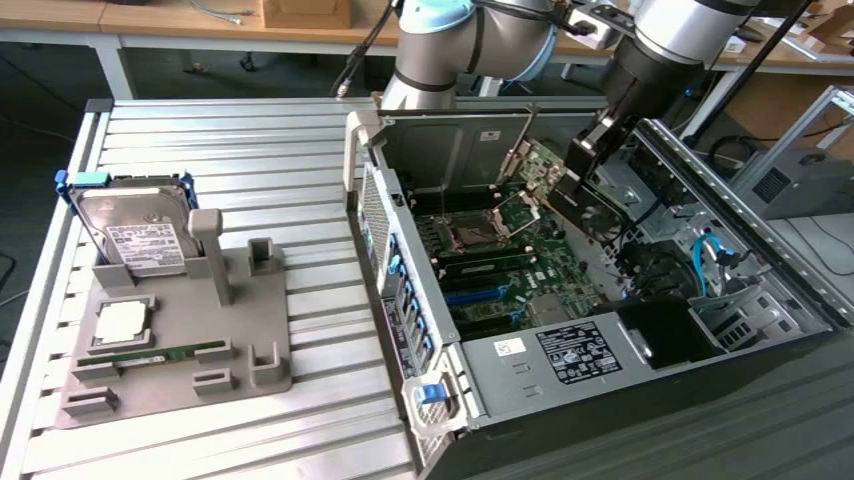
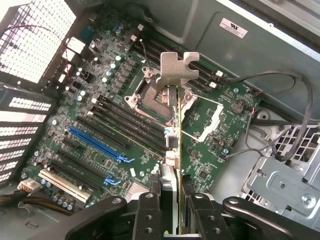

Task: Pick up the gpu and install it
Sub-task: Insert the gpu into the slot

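My gripper (image 2: 177,216) is shut on the gpu (image 2: 179,145), which I see edge-on here, its silver bracket (image 2: 175,70) at the far end. The card hangs above the motherboard (image 2: 210,125), over the area by the CPU socket (image 2: 152,97), away from the long blue slots (image 2: 95,145), touching nothing below. In the exterior view the gripper (image 1: 587,155) holds the gpu (image 1: 577,205) tilted inside the open computer case (image 1: 561,350), its green back facing the case's far wall.
Black cables (image 2: 280,135) and a metal drive cage (image 2: 285,185) lie beside the board. Outside the case, a grey holder (image 1: 200,350) carries a hard drive (image 1: 134,240), a CPU (image 1: 120,318) and a RAM stick (image 1: 154,352) on the slatted table.
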`<action>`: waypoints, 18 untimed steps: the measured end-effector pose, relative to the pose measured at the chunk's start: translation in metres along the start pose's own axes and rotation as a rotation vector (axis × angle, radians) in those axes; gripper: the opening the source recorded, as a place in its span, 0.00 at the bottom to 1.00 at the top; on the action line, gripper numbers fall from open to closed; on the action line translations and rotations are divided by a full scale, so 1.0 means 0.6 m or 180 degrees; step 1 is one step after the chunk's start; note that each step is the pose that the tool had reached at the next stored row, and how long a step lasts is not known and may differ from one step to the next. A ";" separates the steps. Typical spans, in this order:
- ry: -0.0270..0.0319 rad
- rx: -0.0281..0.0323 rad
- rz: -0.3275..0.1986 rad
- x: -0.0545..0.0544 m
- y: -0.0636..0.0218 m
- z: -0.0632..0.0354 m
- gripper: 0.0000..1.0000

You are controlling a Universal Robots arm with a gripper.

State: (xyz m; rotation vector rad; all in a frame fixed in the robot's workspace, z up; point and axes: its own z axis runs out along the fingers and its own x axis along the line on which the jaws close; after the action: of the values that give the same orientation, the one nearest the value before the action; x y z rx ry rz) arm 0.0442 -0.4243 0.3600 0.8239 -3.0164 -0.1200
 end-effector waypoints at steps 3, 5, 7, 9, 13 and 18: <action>0.0003 0.0000 -0.0044 0.000 0.000 0.000 0.27; 0.0006 -0.0001 -0.0074 0.000 0.000 0.000 0.27; 0.0008 -0.0001 -0.0103 0.000 0.000 0.000 0.27; 0.0010 -0.0001 -0.0133 0.000 0.000 0.000 0.27; 0.0015 -0.0002 -0.0189 0.000 0.000 0.000 0.27; 0.0020 -0.0002 -0.0264 0.000 0.000 0.000 0.27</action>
State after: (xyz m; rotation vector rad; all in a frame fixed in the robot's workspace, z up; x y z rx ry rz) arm 0.0442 -0.4243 0.3600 0.9475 -2.9766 -0.1189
